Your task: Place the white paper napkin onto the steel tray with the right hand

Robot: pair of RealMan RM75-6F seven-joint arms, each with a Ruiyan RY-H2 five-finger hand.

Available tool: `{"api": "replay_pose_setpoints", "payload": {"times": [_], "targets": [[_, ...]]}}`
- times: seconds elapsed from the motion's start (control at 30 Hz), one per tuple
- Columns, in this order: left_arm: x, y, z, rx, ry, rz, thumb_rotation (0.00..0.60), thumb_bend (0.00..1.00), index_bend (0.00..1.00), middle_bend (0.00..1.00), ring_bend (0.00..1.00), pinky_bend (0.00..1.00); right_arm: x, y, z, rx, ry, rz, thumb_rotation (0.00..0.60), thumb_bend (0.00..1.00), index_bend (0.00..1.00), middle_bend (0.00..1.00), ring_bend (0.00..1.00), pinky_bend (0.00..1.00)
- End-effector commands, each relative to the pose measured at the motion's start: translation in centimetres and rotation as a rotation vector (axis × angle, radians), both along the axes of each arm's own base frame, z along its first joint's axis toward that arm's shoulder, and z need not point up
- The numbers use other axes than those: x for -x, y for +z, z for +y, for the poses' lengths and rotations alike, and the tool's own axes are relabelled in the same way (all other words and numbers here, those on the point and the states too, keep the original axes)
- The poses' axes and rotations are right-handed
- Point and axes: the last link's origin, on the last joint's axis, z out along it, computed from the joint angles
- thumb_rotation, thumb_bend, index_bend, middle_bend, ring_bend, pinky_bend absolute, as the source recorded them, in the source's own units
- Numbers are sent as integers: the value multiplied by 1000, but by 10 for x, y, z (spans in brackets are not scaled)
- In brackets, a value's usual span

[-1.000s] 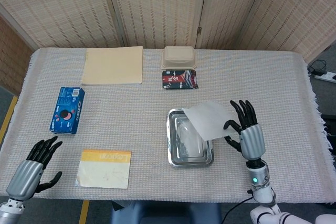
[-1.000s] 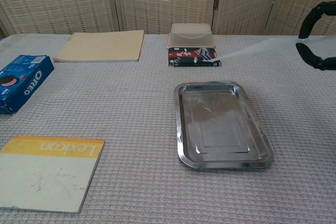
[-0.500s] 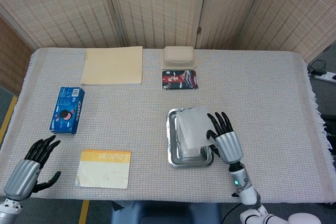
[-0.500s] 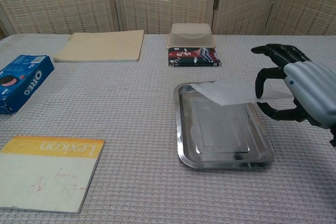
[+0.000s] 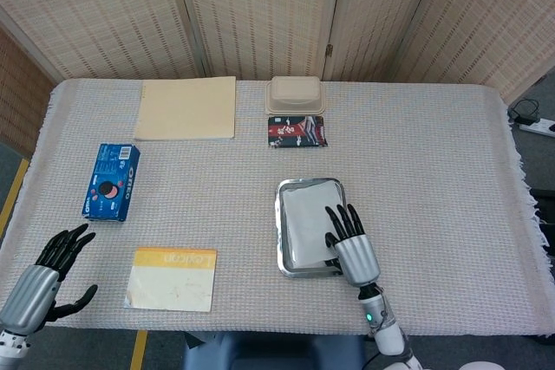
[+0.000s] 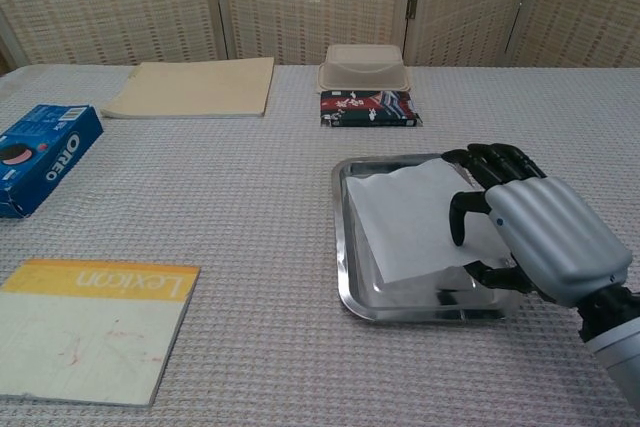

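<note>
The steel tray [image 5: 281, 214] [image 6: 345, 247] sits on the table right of centre. The white paper napkin [image 5: 303, 218] [image 6: 405, 217] lies nearly flat inside it, slightly askew. My right hand [image 5: 349, 247] [image 6: 535, 232] is low over the tray's right front corner. Its thumb and a curled finger still pinch the napkin's right edge, while the other fingers [image 6: 495, 159] reach out over the tray rim. My left hand [image 5: 39, 279] hovers at the table's front left corner with its fingers spread and nothing in it. The chest view does not show it.
A blue Oreo box [image 5: 111, 181] [image 6: 40, 157] lies at the left, a yellow-topped Lexicon booklet [image 5: 173, 278] [image 6: 95, 327] at front left. A tan folder [image 5: 186, 107], a beige lidded container [image 5: 296, 94] and a dark snack packet [image 5: 297, 131] lie at the back.
My right hand swept left and down from the tray's right side, carrying the napkin from mid-air until it lies in the tray. The left hand barely moved.
</note>
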Motion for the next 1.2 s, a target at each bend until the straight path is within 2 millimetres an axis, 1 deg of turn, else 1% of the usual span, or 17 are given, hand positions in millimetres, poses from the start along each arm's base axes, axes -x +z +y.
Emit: {"api": "replay_pose_setpoints", "payload": {"times": [0.03,0.07,0.17,0.27,0.3,0.5,0.57,0.7,0.87,1.03,1.2], "targets": [[0,0,0,1,-1,-4,600,416,0,0,0,0,-2,-2,2,-9,-13,3,600,463,615,122,0,0],[-1,1,-1,1,-2,-6,600,417,0,0,0,0,-2,-2,3,-13,-18,0,600,463,597,119,0,0],[-1,1,-1,0,-4,-16,600,417,0,0,0,0,-2,-3,5,-32,-29,-7,600,463,501,87,0,0],[-2,2,0,1,-7,-30,600,418,0,0,0,0,-2,-1,8,-54,-22,-28,600,463,304,9,0,0],[-2,2,0,-1,-9,-32,600,418,0,0,0,0,-2,0,8,-56,-20,-31,600,463,244,0,0,0],[-1,4,1,-10,-13,-44,600,421,0,0,0,0,-3,-2,6,-107,-17,2,600,463,58,0,0,0],[-1,4,1,-13,-15,-45,600,421,0,0,0,0,-3,-2,4,-139,-32,25,600,463,17,0,0,0],[-1,5,1,-16,-12,-44,600,421,0,0,0,0,-8,1,1,-211,-58,44,600,463,0,0,0,0],[0,5,1,-19,-11,-41,600,422,0,0,0,0,-20,14,-6,-325,-98,61,600,463,0,0,0,0],[1,1,2,-6,-13,-30,600,422,0,0,0,0,-34,32,-21,-430,-166,50,600,462,0,0,0,0],[-1,-1,1,-4,-22,-22,600,422,0,0,0,0,-37,40,-31,-502,-237,48,600,448,0,0,0,0]]}}
